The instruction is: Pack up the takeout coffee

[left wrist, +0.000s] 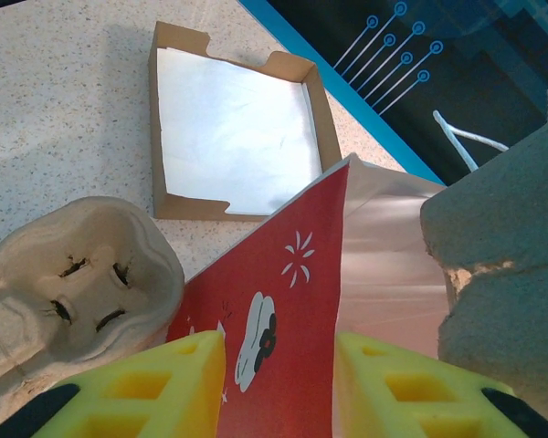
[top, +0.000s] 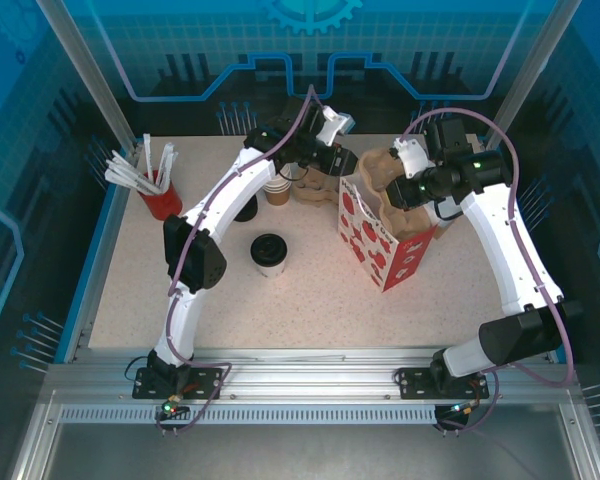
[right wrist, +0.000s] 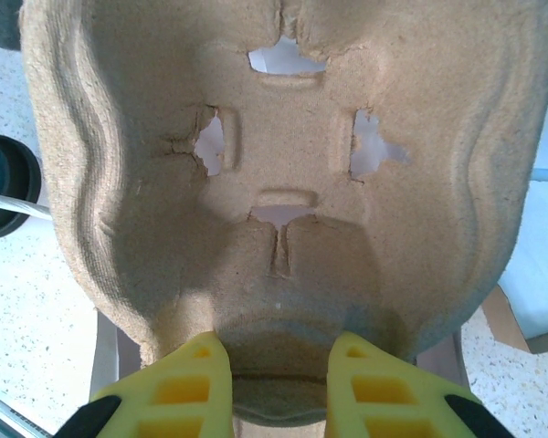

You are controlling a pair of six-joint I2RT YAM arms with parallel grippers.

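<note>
Right end effector point(right wrist: 276, 356) grips pulp carrier point(right wrist: 274, 164); lower it w/o tilt into bag point(left wrist: 256, 274) beneath. Left end effector point(left wrist: 276, 351) straddles bag rim, grip unclear.

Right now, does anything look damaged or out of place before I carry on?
Yes. The cup carrier in the right fingers has ragged, cracked holes around its centre slots, so it looks torn. The lidded coffee cup stands upright on the table, with no spill around it.

Bright even light, soft shadows; wrist-view foregrounds slightly blurred.
</note>
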